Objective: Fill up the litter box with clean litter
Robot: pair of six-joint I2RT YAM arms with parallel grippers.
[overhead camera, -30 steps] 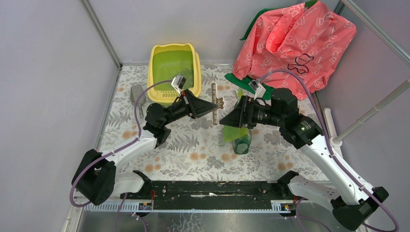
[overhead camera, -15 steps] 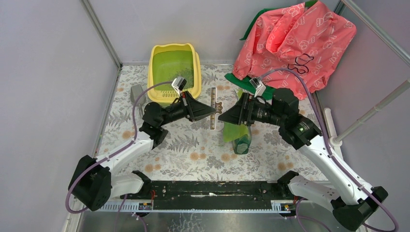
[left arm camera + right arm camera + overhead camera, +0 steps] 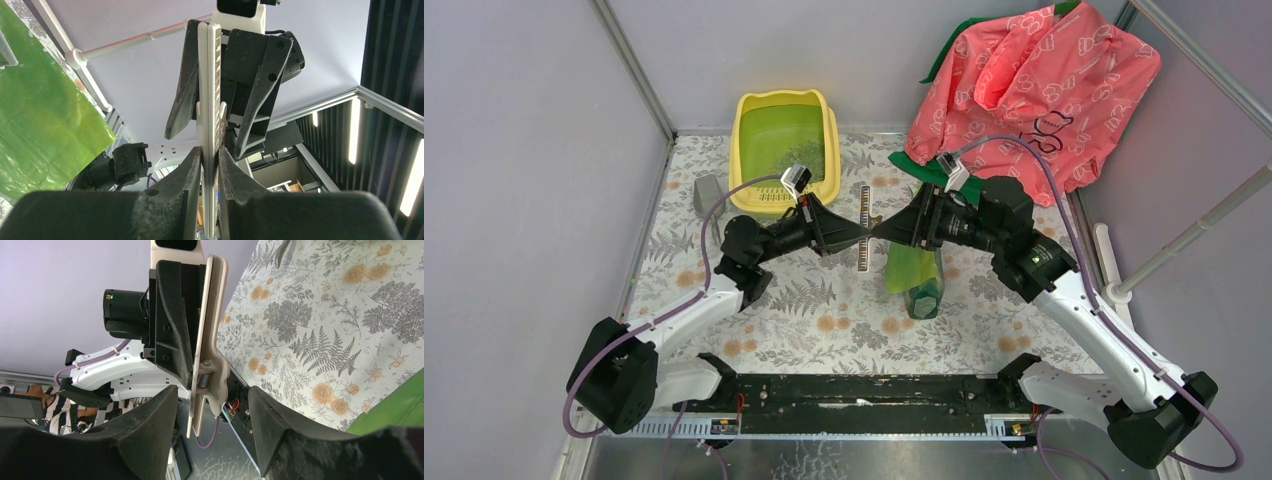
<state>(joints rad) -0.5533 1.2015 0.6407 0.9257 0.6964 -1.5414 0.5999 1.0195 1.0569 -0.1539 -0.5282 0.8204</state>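
1. The litter box (image 3: 784,150) sits at the back left of the desk (image 3: 824,320), with litter (image 3: 802,155) inside it.
2. A scoop lies just left of the box's near end.
3. A cloth (image 3: 1034,90) is heaped at the back right.
4. A bag (image 3: 914,275) lies near the desk's middle, under my right arm.
5. A bag clip is between box and bag. My left fingers (image 3: 192,170) press both its faces from the left, and my right fingers (image 3: 155,420) flank its other end, apart from it.
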